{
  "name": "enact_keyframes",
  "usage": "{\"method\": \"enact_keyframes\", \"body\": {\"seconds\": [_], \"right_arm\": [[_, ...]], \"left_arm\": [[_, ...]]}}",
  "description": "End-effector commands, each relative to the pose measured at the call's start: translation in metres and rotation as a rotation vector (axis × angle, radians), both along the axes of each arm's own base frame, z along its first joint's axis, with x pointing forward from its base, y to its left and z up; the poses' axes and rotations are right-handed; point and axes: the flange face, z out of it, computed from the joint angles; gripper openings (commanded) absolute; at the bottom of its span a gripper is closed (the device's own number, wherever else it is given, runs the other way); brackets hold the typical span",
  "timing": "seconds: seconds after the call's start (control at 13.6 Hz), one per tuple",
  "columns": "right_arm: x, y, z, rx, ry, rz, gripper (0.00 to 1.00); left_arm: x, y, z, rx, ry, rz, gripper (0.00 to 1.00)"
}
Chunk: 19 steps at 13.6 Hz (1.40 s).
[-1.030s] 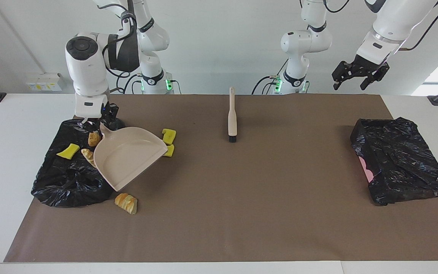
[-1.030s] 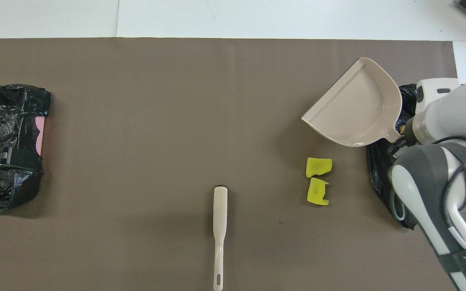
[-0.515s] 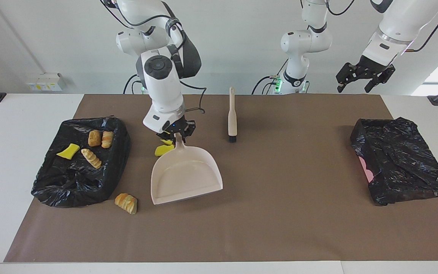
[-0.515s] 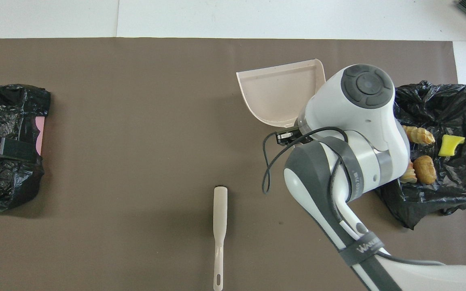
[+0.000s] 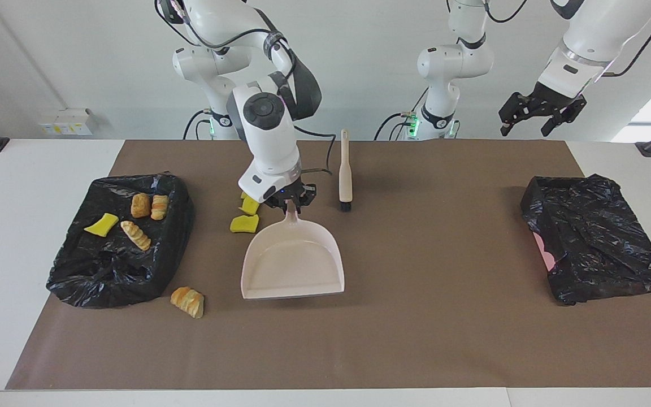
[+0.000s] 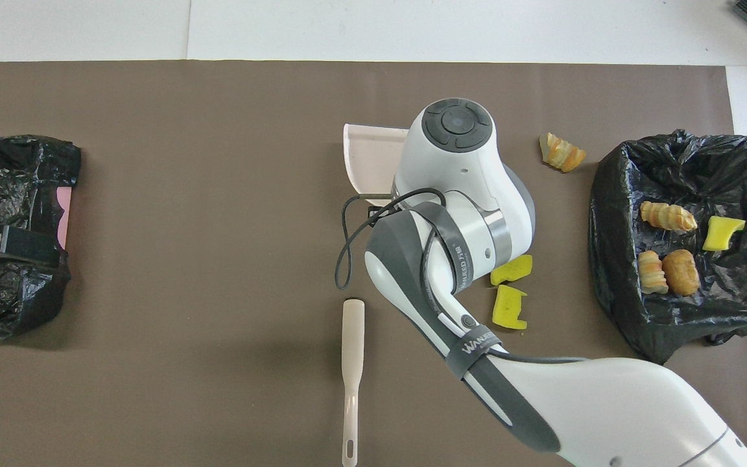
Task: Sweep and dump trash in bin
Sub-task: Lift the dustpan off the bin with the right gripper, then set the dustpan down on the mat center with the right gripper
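1. We see two black-bagged bins: the bin at the right arm's end of the table holds four trash pieces; the second bin at the left arm's end shows none.
2. The right arm has swung away from the loaded bin to mid-table within the last second.
3. The dustpan now moves empty above the mat, its mouth facing away from the robots; we judge one dump complete and a new sweep being set up.
4. The right gripper is clenched on the dustpan handle.
5. The left gripper waits released, raised over the table edge near the second bin.
6. The brush lies untouched beside the dustpan handle.
7. Three pieces remain loose: two yellow sponges beside the handle, one bread chunk just beside the loaded bin.
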Motion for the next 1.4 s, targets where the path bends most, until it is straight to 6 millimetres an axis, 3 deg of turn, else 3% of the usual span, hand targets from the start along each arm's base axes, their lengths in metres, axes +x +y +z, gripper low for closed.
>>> {"method": "enact_keyframes", "body": {"seconds": [0.0,0.22,0.37,0.52,0.74,1.1,1.32], "right_arm": [[0.019,0.021,-0.007,0.03,-0.006,-0.019,0.0],[0.017,0.042,-0.024,0.04,-0.029,-0.011,0.0],[0.017,0.042,-0.026,0.039,-0.027,-0.036,0.0],[0.023,0.04,-0.024,0.048,-0.059,-0.066,0.99],[0.023,0.035,-0.011,0.048,-0.068,-0.063,1.0],[-0.001,0.026,0.011,0.026,-0.05,-0.052,1.0],[-0.036,0.019,0.022,0.002,-0.033,-0.05,1.0]], "left_arm": [[-0.003,0.007,0.012,0.021,-0.006,-0.024,1.0],[-0.001,0.007,0.014,0.036,-0.024,-0.044,1.0],[0.0,0.006,0.014,0.028,-0.04,-0.046,1.0],[0.003,0.008,0.013,0.026,-0.063,-0.038,1.0],[0.004,0.009,0.012,0.026,-0.063,-0.035,1.0],[0.002,0.01,0.013,0.03,-0.056,-0.027,1.0],[0.003,0.01,0.014,0.029,-0.059,-0.027,1.0]]}}
